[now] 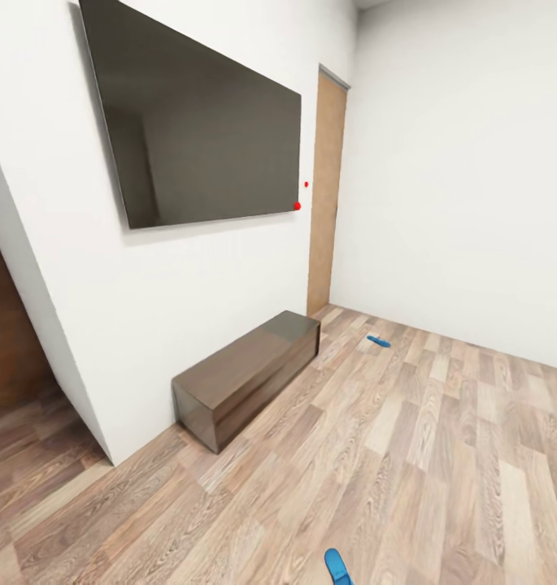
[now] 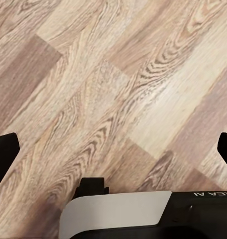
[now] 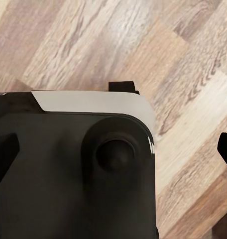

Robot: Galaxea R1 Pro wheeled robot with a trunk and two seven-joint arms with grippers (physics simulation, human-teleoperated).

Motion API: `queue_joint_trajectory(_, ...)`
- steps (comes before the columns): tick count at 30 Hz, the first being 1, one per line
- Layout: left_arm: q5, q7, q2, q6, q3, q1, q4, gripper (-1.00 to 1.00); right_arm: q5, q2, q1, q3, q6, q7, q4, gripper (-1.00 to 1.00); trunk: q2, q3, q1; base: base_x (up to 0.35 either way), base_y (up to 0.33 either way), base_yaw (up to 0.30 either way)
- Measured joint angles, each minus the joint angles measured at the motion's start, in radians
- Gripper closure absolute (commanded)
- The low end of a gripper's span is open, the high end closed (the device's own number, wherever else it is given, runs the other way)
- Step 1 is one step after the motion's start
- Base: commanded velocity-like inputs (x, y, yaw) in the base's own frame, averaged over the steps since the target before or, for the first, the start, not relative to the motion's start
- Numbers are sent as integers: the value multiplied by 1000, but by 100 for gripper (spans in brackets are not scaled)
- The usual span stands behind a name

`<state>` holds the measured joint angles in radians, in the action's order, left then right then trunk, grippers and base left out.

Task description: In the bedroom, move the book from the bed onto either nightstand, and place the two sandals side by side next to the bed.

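At the head view's far left a dark brown wooden panel (image 1: 6, 325) stood behind the corner of a white wall (image 1: 189, 276), with plank floor (image 1: 408, 455) running in front of it. On that wall hung a large dark screen (image 1: 201, 122), two small red dots at its lower right corner, and below it a low brown cabinet (image 1: 250, 375) sat on the floor against the wall. Further right a tan wooden door (image 1: 325, 191) stood in the room's corner. One blue sandal (image 1: 378, 341) lay on the floor well out from the cabinet's far end, near the back wall; the other sandal (image 1: 337, 566) lay at the bottom edge of the view, cut off by it, well apart from the first. In the left wrist view the left tool (image 2: 113, 149) hung over bare planks, its dark fingertips (image 2: 5, 152) at opposite edges, spread wide with nothing between them. In the right wrist view the right tool (image 3: 113, 149) was likewise spread and empty, above a black and white part of the robot's body (image 3: 73, 169) and the floor.
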<state>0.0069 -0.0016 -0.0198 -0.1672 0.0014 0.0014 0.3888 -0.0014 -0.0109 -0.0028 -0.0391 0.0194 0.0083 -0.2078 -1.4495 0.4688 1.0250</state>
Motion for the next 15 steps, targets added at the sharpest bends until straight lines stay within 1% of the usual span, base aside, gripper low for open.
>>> queue_joint_trajectory(9, 0, 0, 0, 0, 0, 0, 0, -100, 0, 0, 0, 0, 0, 0, 0, -100, 0, 0, 0, 0, 0, 205)
queue_joint_trajectory(15, 0, 0, 0, 0, 0, 0, 0, -100, 0, 0, 0, 0, 0, 0, 0, -100, 0, 0, 0, 0, 0, 262)
